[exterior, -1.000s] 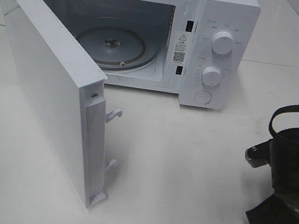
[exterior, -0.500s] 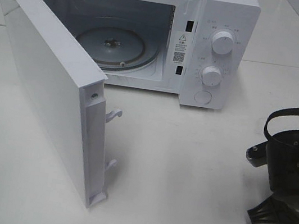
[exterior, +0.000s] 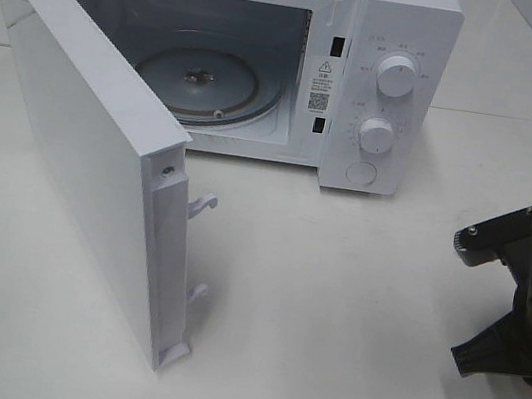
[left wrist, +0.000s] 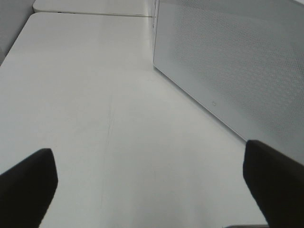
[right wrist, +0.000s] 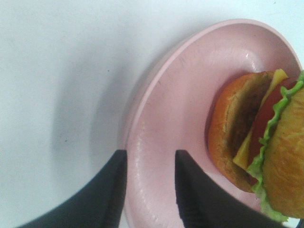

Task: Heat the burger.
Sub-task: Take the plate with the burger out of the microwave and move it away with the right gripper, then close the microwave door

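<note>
The burger [right wrist: 263, 152] lies tipped on its side on the pink plate [right wrist: 180, 109] at the table's right, just beyond the right gripper [right wrist: 151, 190], whose parted, empty jaws straddle the plate's rim.

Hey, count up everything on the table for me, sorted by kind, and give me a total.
Microwave: 1
Pink plate: 1
Burger: 1
Total: 3

One microwave [exterior: 268, 58] stood there with two knobs [exterior: 396, 75] (plus one round button [exterior: 361, 172]), one burger [right wrist: 259, 147], one pink plate [right wrist: 190, 118].
</note>
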{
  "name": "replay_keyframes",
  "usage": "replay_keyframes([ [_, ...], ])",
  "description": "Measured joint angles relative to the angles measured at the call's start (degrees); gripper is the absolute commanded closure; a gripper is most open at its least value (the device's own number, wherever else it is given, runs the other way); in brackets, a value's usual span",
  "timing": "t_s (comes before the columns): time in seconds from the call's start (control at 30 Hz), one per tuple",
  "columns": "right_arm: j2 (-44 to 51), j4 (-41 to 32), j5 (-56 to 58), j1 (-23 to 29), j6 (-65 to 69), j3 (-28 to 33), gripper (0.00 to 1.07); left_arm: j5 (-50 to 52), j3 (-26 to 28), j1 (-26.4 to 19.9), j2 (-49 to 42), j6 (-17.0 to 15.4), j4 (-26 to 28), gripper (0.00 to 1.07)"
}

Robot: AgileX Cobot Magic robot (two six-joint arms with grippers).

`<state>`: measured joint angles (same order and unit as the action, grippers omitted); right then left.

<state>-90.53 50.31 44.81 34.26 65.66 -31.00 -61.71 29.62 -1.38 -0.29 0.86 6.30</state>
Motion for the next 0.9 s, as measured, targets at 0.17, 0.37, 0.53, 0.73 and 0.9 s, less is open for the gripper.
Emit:
replay_keyframes([
  [0.17, 9.17, -6.88, -3.44, 0.0, -8.88, 0.0, 0.66, 0.0, 0.0, 0.0, 0.0, 0.0, 0.0, 0.06],
  [0.37, 16.27, -16.04, -5.56, 0.0, -19.71, -1.38, 0.55, 0.0, 0.0, 0.0, 0.0, 0.0, 0.0, 0.06],
  [0.53, 24.75, -30.19, -5.79, 0.0, -36.61, -4.24, 0.37, 0.0, 0.0, 0.0, 0.0, 0.0, 0.0, 0.06],
  [0.73, 33.29, -40.45, -4.07, 0.0, -48.01, -5.27, 0.31, 0.0, 0.0, 0.0, 0.0, 0.0, 0.0, 0.06],
  [0.9, 39.48, -42.4, 1.32, 0.0, -50.76, -5.27, 0.31, 0.0, 0.0, 0.0, 0.0, 0.0, 0.0, 0.06],
])
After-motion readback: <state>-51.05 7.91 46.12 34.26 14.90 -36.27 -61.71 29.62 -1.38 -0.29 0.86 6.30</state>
